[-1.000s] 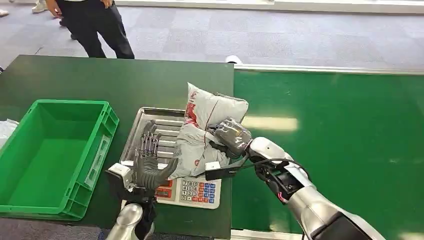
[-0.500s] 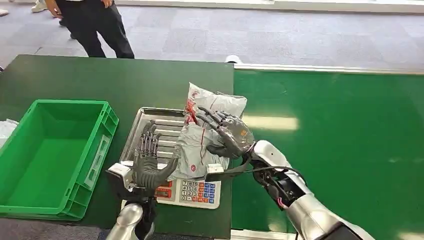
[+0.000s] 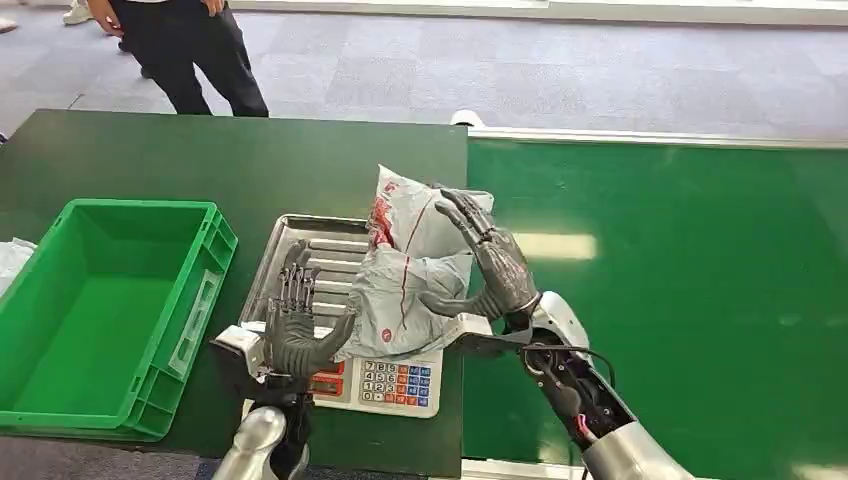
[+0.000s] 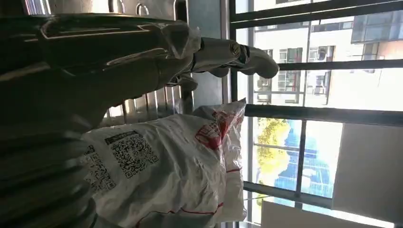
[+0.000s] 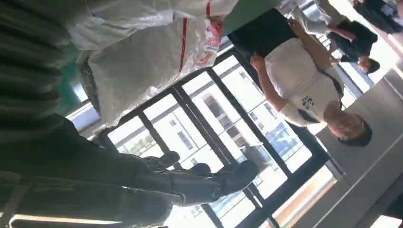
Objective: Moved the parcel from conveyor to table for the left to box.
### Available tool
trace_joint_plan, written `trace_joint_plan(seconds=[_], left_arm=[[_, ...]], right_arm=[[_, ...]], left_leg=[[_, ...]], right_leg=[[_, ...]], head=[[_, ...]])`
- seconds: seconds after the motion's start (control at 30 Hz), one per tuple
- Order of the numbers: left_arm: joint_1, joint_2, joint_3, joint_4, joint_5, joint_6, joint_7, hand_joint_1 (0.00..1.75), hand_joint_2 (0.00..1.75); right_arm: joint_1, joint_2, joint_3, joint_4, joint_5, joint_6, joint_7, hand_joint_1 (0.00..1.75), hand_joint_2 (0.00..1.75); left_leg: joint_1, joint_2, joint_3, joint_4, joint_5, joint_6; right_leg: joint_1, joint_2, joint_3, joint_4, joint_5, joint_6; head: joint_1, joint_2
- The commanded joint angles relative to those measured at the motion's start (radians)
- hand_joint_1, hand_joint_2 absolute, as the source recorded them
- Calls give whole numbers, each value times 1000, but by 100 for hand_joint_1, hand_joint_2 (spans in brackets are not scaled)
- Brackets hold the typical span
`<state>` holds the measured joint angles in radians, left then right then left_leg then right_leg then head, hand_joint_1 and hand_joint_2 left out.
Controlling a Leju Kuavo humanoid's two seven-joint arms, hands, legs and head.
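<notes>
1. My head view looks forward and down from high on the robot, over the desk (image 3: 150,160) and conveyor (image 3: 680,260).
2. My left wrist view sits close behind the left hand (image 4: 142,52), turned sideways, facing windows.
3. My right wrist view, also turned, faces windows too.
4. All three share the parcel (image 3: 405,290).

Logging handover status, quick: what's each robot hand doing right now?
Left robot hand: open, holding nothing, beside the parcel.
Right robot hand: open, fingers spread, holding nothing.
</notes>
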<state>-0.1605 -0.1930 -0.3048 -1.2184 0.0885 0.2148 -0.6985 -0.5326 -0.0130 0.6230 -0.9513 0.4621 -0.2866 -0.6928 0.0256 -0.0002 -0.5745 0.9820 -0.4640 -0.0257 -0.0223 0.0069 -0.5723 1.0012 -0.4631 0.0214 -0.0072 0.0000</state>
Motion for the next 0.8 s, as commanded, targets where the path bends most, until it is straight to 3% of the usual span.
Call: trace_joint_plan(seconds=[0.03, 0.23, 0.43, 0.53, 0.8], left_arm=[[-9, 10, -5, 18, 7, 12, 0, 0, 175], [7, 24, -11, -54, -27, 27, 0, 0, 175], [7, 29, -12, -86, -44, 29, 0, 0, 175], [-11, 49, -34, -149, -128, 100, 0, 0, 175], [-19, 50, -32, -141, -125, 99, 0, 0, 175]], right_arm=[[184, -6, -239, -256, -199, 36, -5, 0, 175], [341, 45, -413, -403, -326, 62, -5, 0, 175], [373, 65, -447, -420, -335, 66, -5, 0, 175], [427, 87, -486, -431, -350, 92, 3, 0, 175], [430, 88, -489, -424, -349, 95, 1, 0, 175]], left_leg=[[-1, -3, 1, -1, 1, 2], [-1, -5, 0, -2, 0, 2], [-1, -2, 0, -1, 0, 2], [0, -2, -1, -1, 0, 1], [-1, 0, 1, -2, 0, 3]], right_leg=[[0, -4, 2, -1, -1, -2], [0, -5, 2, -1, -1, -2], [0, -2, 1, -1, -1, -2], [0, -2, 0, 0, -1, -1], [0, -1, 1, -1, 0, -3]], head=[[0, 0], [0, 0], [0, 0], [0, 0], [0, 0]])
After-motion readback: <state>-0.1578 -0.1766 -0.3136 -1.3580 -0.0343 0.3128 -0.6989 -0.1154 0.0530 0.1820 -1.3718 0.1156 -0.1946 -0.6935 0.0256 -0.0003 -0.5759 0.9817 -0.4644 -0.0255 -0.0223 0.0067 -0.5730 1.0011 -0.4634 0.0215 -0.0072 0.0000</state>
